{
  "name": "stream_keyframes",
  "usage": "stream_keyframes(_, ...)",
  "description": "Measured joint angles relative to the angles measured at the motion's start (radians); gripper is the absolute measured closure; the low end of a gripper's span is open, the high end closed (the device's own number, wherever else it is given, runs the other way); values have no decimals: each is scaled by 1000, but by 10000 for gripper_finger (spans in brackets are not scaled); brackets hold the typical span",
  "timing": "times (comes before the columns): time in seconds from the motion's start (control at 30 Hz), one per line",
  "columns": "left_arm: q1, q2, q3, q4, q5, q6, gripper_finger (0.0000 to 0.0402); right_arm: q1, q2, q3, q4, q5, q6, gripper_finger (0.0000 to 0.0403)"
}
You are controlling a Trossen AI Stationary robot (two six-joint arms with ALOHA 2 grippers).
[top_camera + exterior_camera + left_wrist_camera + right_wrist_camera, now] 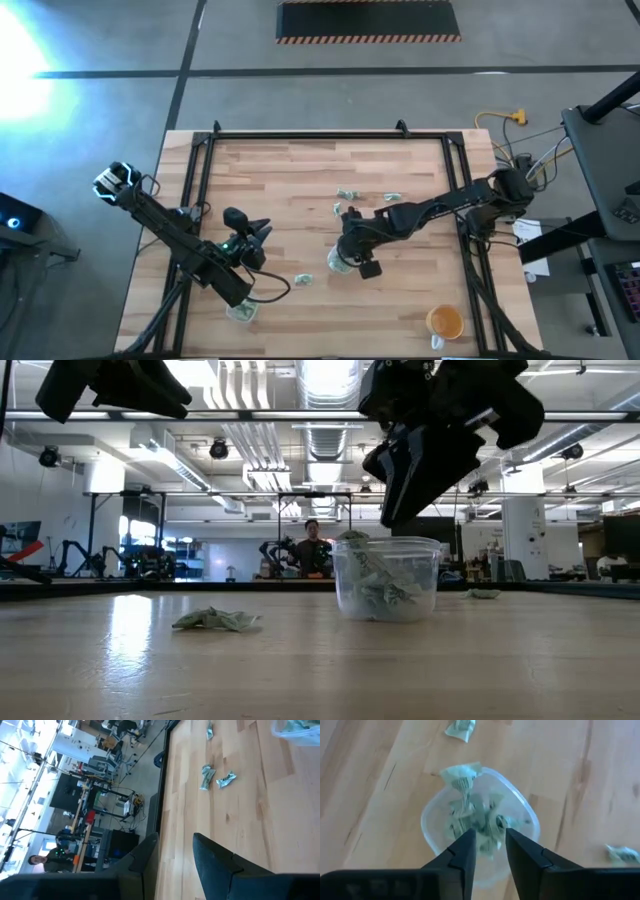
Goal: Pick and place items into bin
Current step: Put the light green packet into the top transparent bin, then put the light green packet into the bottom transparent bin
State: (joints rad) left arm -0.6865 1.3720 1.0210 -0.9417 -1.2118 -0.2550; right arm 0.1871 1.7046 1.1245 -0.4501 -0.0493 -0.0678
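A clear cup (480,820) stands near the middle of the table (300,170), holding several crumpled green-and-white wrapper pieces (485,822). One piece (461,776) lies over the cup's rim. My right gripper (490,837) hangs just above the cup (386,578), pointing steeply down, open, with nothing between its fingers. Loose pieces lie on the wood around it (347,194) (392,197) (303,280). Raised over the table's left half, my left gripper (260,230) is open and empty.
A second clear cup (240,312) stands at the near edge under my left arm. An orange cup (444,321) sits at the near right corner. Two more pieces (206,776) (226,780) lie ahead of my left gripper. Black rails (300,136) frame the table.
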Motion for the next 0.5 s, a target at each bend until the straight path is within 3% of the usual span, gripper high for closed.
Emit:
stream_keyframes(0.07, 0, 0, 0, 17, 29, 0, 297, 0, -9, 34, -70, 20, 28, 303)
stream_keyframes(0.23, 0, 0, 0, 55, 122, 4, 297, 17, -41, 60, -198, 209, 132, 309)
stream_keyframes(0.37, 0, 0, 0, 91, 206, 9, 297, 23, -77, 12, -241, 324, 200, 320)
stream_keyframes(0.5, 3, 0, -12, 193, 359, 75, 297, 21, -107, -49, -270, 372, 257, 329)
